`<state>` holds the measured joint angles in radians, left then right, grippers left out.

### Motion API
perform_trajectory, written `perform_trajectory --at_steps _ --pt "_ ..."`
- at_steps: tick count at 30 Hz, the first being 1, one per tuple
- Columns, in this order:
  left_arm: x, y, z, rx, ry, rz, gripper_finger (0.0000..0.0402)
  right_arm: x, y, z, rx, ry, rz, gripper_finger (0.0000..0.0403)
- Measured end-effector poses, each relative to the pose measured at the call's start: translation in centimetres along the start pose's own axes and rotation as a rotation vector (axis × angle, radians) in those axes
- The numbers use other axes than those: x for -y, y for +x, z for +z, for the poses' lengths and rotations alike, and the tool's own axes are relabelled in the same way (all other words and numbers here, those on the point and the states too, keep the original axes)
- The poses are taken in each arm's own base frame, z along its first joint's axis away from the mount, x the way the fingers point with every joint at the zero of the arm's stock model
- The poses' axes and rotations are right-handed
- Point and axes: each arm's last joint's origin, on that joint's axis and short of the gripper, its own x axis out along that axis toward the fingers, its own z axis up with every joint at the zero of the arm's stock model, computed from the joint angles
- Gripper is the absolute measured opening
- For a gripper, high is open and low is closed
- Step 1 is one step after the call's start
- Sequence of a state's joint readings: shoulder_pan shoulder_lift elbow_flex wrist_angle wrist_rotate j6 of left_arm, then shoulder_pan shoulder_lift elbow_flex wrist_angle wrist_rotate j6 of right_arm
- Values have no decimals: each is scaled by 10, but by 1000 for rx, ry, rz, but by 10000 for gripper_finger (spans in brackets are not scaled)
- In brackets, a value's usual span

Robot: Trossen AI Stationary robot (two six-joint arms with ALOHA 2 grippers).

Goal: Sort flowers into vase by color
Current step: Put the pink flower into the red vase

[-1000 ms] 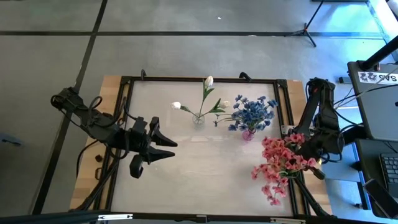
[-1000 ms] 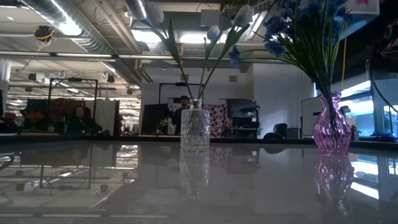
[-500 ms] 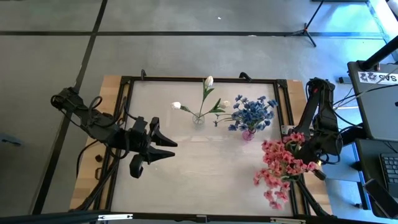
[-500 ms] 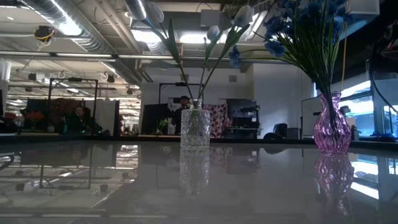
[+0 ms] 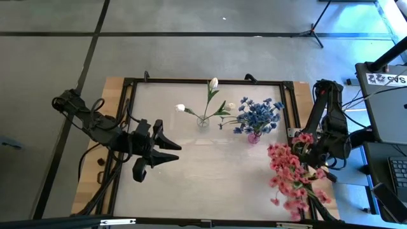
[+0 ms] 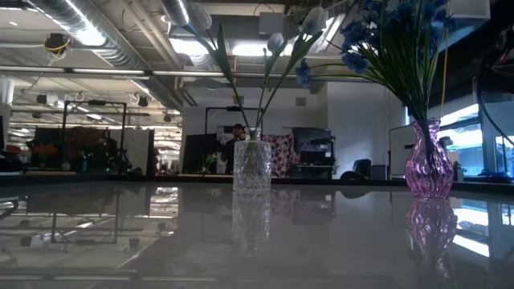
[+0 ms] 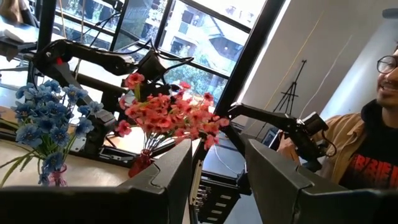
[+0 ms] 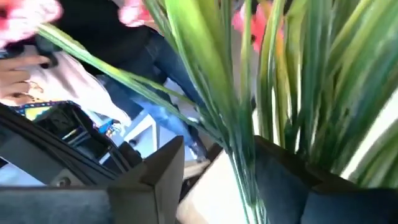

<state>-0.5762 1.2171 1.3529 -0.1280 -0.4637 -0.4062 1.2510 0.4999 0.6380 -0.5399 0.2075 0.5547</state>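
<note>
The right gripper (image 8: 217,149) hangs at the right edge of the table (image 5: 191,184), its two fingers standing apart, and the green stems of the pink flowers (image 5: 289,181) only lean loose between them. The bunch tilts toward the near right corner, so I think it may tip over the edge, because nothing clamps it. Whether the stems sit in a vase, I cannot tell. The left gripper (image 5: 177,152) waits over the left side, spread and empty. The table top is smooth and glossy and mirrors things, so a vase could slide. Farther back stand a clear glass vase (image 6: 252,166) with white buds (image 5: 213,83) and a purple vase (image 6: 426,170) with blue flowers (image 5: 257,114). Beyond are ceiling ducts (image 6: 80,24) and a person (image 7: 373,143).
</note>
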Motion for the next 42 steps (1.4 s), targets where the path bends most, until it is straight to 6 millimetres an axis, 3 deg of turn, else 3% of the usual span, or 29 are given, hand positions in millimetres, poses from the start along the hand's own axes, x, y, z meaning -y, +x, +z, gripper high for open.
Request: perform_trajectory --at_steps 10,27,42 --pt "0 0 0 0 16 0 147 0 -11 2 -90 131 -10 188" --pt "0 0 0 0 25 0 147 -7 -11 17 64 168 45 189" --pt "0 0 0 0 25 -1 147 -16 -52 53 172 181 -8 189"
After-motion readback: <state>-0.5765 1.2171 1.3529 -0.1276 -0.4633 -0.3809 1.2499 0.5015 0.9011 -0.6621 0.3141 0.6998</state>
